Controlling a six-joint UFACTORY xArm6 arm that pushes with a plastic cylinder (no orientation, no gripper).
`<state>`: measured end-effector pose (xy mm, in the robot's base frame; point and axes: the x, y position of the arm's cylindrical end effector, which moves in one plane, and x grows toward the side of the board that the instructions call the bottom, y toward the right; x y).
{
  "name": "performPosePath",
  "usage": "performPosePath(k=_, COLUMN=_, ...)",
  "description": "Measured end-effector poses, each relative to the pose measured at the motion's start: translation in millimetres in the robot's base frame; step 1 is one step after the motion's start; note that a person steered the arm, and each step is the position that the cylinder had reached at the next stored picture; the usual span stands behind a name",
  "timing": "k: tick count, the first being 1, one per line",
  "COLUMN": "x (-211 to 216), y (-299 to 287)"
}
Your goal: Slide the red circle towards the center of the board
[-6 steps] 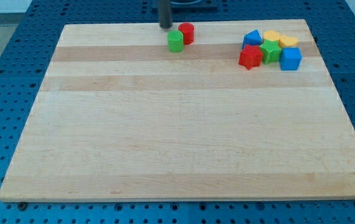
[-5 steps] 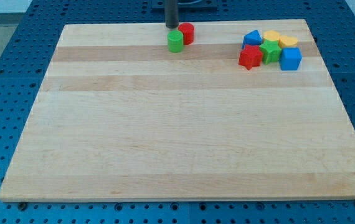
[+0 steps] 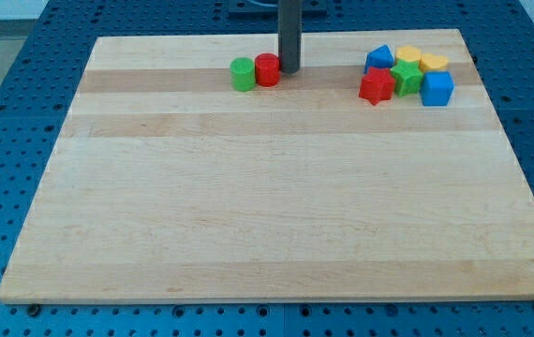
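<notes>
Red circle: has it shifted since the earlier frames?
Yes. Judged against the red star, the red circle has slid toward the view's left and slightly down; my tip is now at its right.

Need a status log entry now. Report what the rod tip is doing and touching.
My tip: no gripper, holds nothing; it sits on the board against the view's right side of the red circle, which touches the green circle.

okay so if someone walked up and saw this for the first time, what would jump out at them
Probably the dark rod at the view's top, my tip right beside the red circle, which touches a green circle on its left. Next, the tight cluster of red, green, blue and yellow blocks at the top right.
</notes>
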<state>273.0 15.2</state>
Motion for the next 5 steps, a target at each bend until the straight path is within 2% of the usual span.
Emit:
performPosePath(k=1, x=-4.1, y=-0.3)
performPosePath(k=2, x=-35.7, y=-25.5)
performPosePath(k=4, x=-29.9, y=-30.2)
performPosePath(k=5, x=6.8, y=-30.2)
